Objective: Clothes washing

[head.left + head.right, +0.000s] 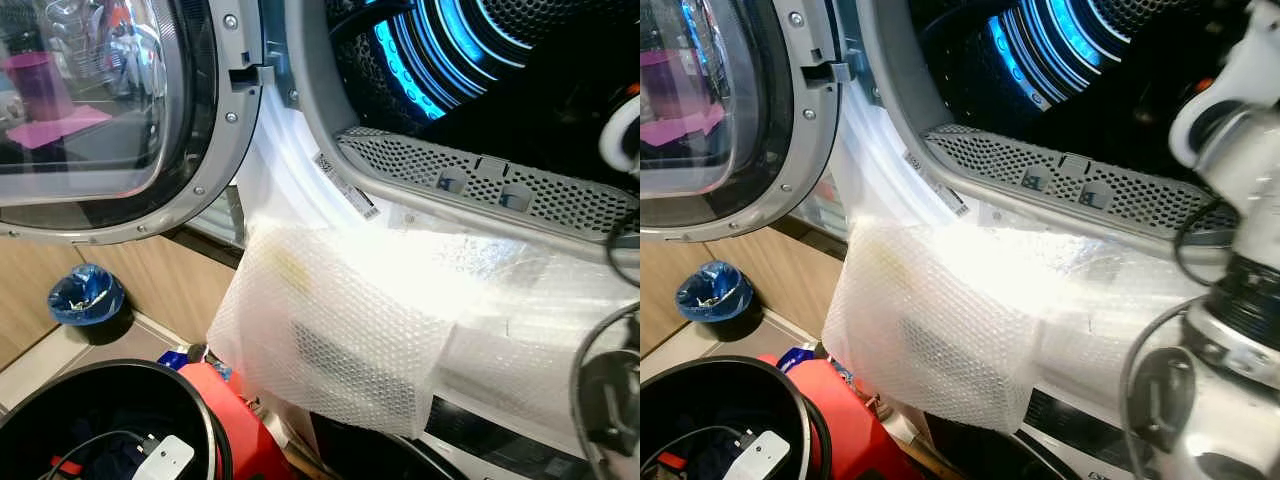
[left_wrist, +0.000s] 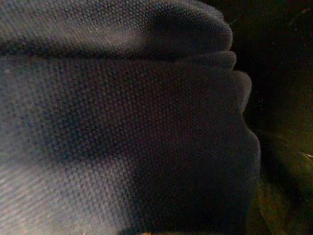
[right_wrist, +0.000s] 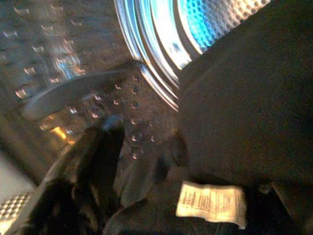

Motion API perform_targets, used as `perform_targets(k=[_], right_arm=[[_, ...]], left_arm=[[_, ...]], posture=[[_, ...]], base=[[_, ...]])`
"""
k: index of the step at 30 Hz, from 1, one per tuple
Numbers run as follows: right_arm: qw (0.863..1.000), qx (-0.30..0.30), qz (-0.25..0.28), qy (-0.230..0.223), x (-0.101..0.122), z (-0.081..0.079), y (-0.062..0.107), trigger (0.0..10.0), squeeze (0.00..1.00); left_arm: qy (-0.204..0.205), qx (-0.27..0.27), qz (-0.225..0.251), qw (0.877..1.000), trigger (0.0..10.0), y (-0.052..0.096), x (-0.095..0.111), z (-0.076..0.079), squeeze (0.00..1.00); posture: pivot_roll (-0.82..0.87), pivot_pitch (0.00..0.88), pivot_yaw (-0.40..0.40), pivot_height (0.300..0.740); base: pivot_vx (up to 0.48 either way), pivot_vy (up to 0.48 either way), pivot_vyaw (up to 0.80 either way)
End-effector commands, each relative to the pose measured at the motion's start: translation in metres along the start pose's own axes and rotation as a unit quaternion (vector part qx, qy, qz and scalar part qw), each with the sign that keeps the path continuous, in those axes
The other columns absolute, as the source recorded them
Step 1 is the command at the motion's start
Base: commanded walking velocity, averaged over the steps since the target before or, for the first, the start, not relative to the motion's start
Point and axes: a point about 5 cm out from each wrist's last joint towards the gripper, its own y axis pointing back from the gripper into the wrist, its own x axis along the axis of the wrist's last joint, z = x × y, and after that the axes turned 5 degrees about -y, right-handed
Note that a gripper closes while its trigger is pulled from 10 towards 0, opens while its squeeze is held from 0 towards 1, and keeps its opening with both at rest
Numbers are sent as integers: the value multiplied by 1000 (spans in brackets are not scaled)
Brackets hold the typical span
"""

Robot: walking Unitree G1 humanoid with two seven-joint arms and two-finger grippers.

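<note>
item: dark garment with white care label (image 3: 211,203), inside the blue-lit perforated steel drum (image 3: 161,54), right arm reaching in; jaws' grip cannot be told. left wrist pressed to navy knit fabric (image 2: 122,127). clear bubble wrap (image 1: 340,330) drapes the sill, likely as padding.

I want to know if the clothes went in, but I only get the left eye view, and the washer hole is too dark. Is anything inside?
Observer: Yes. The right wrist view shows a dark garment inside the drum.
Operator: How do you know it's clothes?
Observer: It has a white care label on it.
Operator: What does the left wrist camera see?
Observer: Dark blue knit fabric, very close up.
</note>
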Motion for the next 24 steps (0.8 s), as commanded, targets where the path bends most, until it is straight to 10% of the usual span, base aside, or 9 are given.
perform_targets(k=[1,13,17,24], right_arm=[[999,36,-11,26,-5,-10,3,10000,0],[970,233,51,52,-3,-40,32,10000,0],[911,378,164,22,0,-63,60,10000,0],[836,539,105,-3,-34,-94,84,10000,0]], left_arm=[[-5,-9,-4,1000,10000,-3,0,4,0],[-2,-9,-2,1000,10000,-4,0,4,0],[-2,-7,-1,1000,10000,-4,0,3,0],[-4,-4,-2,1000,10000,-3,0,1,0]], posture=[[-36,93,-28,740],[-29,91,-28,740],[-15,91,-28,740],[-10,85,-26,740]], base=[[0,0,0],[0,0,0],[0,0,0],[0,0,0]])
